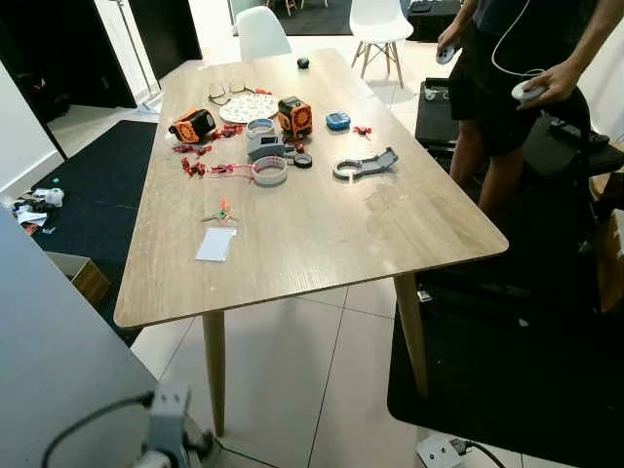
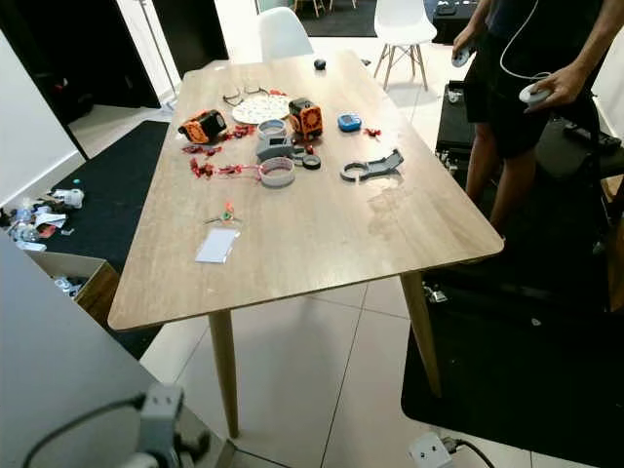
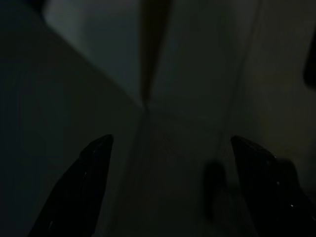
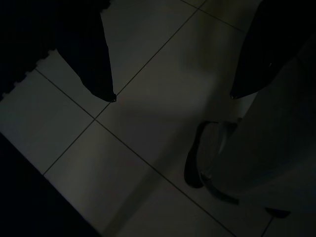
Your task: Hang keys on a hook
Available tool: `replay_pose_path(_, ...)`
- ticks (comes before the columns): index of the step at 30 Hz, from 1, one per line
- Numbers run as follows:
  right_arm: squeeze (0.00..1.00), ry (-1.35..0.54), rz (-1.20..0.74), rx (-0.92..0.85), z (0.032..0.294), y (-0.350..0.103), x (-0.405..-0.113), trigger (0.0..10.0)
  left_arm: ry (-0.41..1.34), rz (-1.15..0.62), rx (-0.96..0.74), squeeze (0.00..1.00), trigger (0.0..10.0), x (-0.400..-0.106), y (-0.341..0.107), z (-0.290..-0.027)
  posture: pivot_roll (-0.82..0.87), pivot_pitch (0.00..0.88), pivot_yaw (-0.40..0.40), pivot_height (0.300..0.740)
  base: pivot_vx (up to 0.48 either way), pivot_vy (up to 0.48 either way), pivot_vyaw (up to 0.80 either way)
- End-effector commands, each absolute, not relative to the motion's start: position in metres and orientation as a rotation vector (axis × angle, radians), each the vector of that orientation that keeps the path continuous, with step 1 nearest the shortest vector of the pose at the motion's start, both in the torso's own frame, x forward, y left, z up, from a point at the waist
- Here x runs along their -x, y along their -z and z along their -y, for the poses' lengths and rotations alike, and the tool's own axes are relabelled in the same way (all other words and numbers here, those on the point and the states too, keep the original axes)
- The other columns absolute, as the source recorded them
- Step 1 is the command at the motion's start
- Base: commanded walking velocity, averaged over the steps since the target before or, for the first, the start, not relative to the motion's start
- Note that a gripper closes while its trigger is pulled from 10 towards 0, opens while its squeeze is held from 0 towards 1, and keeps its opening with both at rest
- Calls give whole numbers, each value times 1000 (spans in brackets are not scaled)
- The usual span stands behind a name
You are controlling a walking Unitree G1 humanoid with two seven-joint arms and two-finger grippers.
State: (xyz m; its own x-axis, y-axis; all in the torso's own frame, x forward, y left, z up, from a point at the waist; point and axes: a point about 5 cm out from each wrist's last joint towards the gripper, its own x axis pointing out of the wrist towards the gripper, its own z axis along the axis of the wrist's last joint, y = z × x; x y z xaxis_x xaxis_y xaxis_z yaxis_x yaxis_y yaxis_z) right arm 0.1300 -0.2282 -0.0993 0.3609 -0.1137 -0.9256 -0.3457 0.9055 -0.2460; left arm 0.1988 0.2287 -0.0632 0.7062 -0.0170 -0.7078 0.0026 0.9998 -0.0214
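Observation:
A small bunch with orange and green bits (image 1: pixel 222 211), possibly the keys, lies on the wooden table (image 1: pixel 322 244) beside a white card (image 1: pixel 215 244). A grey hook-like part (image 1: pixel 366 166) lies further back among orange gadgets (image 1: pixel 294 116) and tape rolls (image 1: pixel 270 171). Both arms hang low, away from the table. My left gripper (image 3: pixel 170 148) is open in deep shade, beside what looks like a table leg. The right gripper (image 4: pixel 172 97) is open above pale floor tiles, with nothing between its fingers.
A person (image 1: pixel 507 88) stands at the table's far right holding controllers. Two white chairs (image 1: pixel 380 24) stand behind the table. Black mats (image 1: pixel 507 380) flank it, a cardboard box (image 1: pixel 78 273) sits on the left, and part of my right arm shows above the tiles.

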Motion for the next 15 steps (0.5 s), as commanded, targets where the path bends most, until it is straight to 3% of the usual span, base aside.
replay_pose_path(1, 0, -164, -1197, 442, 226, 100, -130, 10000, -13, -782, 15, 0, 10000, -196, 62, -238, -127, 28, 99, 740, 0, 0, 0)
replay_pose_path(4, 0, -165, -1196, 443, 226, 99, -131, 10000, -28, -731, 20, 0, 10000, -200, 52, -257, -124, 31, 97, 740, 0, 0, 0)
replay_pose_path(7, 0, -165, -1198, 444, 227, 99, -130, 10000, 120, -690, 28, 0, 10000, -198, 46, -264, -124, 31, 97, 740, 0, 0, 0)
replay_pose_path(8, 0, -166, -1201, 446, 228, 99, -130, 10000, 268, -700, -23, 0, 10000, -192, 43, -266, -121, 33, 97, 740, 0, 0, 0)
replay_pose_path(12, 0, -167, -1203, 447, 228, 100, -129, 10000, 371, -709, -32, 0, 10000, -187, 40, -270, -121, 33, 97, 740, 0, 0, 0)
replay_pose_path(15, 0, -170, -1205, 450, 229, 99, -129, 10000, 483, -668, 81, 0, 10000, -189, 28, -279, -121, 33, 97, 740, 0, 0, 0)
